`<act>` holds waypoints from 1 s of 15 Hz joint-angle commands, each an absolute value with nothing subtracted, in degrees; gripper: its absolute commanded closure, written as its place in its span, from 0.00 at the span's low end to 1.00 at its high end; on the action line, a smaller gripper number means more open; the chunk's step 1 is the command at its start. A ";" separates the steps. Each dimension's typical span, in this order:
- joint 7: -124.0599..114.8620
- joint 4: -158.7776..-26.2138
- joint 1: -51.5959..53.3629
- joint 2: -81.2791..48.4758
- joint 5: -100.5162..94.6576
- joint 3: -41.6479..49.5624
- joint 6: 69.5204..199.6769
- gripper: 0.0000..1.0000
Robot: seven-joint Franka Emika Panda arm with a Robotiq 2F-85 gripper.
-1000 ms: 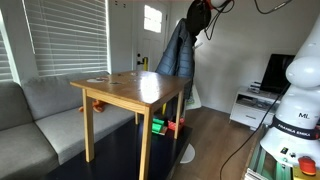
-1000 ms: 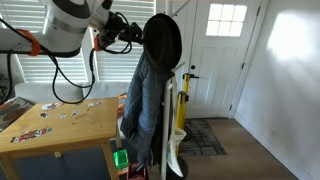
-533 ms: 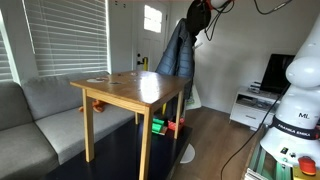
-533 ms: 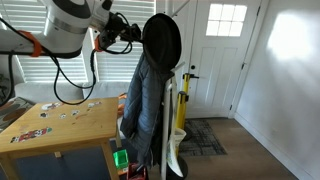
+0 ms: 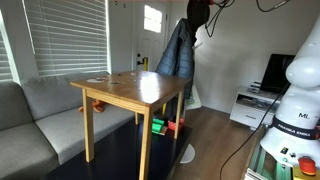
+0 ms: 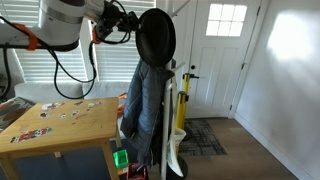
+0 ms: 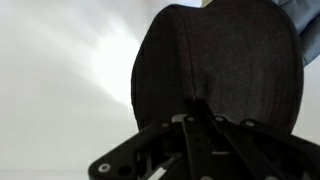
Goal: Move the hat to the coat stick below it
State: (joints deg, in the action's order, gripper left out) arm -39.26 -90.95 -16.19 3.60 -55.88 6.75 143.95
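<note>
A black hat (image 6: pixel 156 38) hangs at the top of a coat stand (image 6: pixel 172 120), above a blue-grey jacket (image 6: pixel 146 105). In an exterior view my gripper (image 6: pixel 132 25) is at the hat's edge and appears shut on it. The hat fills the wrist view (image 7: pixel 220 65), with the jaws (image 7: pixel 198 110) closed on its lower rim. In an exterior view the hat (image 5: pixel 199 10) and jacket (image 5: pixel 178 50) show at the top, with the arm reaching in from the upper right.
A wooden table (image 5: pixel 130 90) stands beside a grey sofa (image 5: pixel 40 110). The table (image 6: pixel 60 120) has flat stickers on its top. A white door (image 6: pixel 220 55) is behind the stand. Red and green objects (image 5: pixel 165 126) lie under the table.
The gripper and hat have shifted up on the stand; the hat now sits higher than half a second ago.
</note>
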 commanded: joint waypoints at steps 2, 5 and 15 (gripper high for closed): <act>-42.24 -87.35 -16.26 4.82 -62.87 5.94 145.17 0.98; -40.35 -87.32 -15.86 6.27 -63.29 5.22 142.95 0.98; -31.98 -95.89 -12.18 15.52 -65.33 2.10 132.16 0.98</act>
